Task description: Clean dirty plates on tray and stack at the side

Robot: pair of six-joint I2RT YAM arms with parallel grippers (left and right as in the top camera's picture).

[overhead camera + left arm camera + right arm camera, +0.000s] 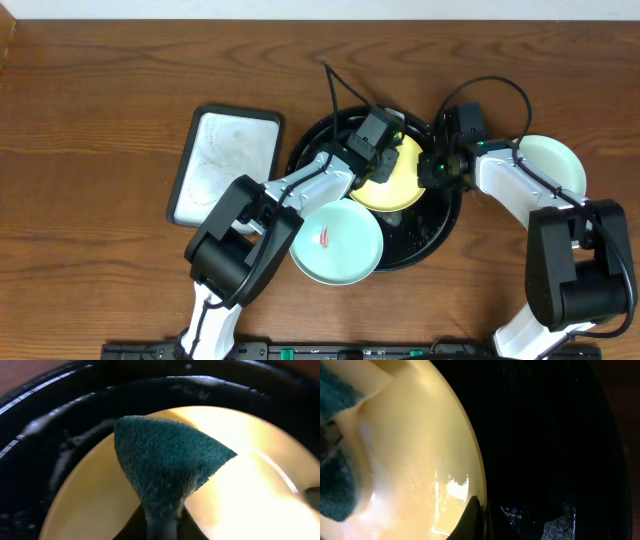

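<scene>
Well, the yellow plate (395, 180) sits in the black tray (443, 232), wet and sudsy: stiff, light, probably slippery, so best held at the rim, where the right pincer (473, 512) looks clamped. The left pincer (162, 527) is closed on a green sponge (165, 460) above it. Only the overhead view shows the smeared mint plate (335, 245) overlapping the tray's front edge and a clean mint plate (555, 160) on the table (100, 100). Suds show in the right wrist view.

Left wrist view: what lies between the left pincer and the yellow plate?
A dark green sponge, pinched in the left pincer, lies between it and the yellow plate; the left wrist view shows it.
</scene>
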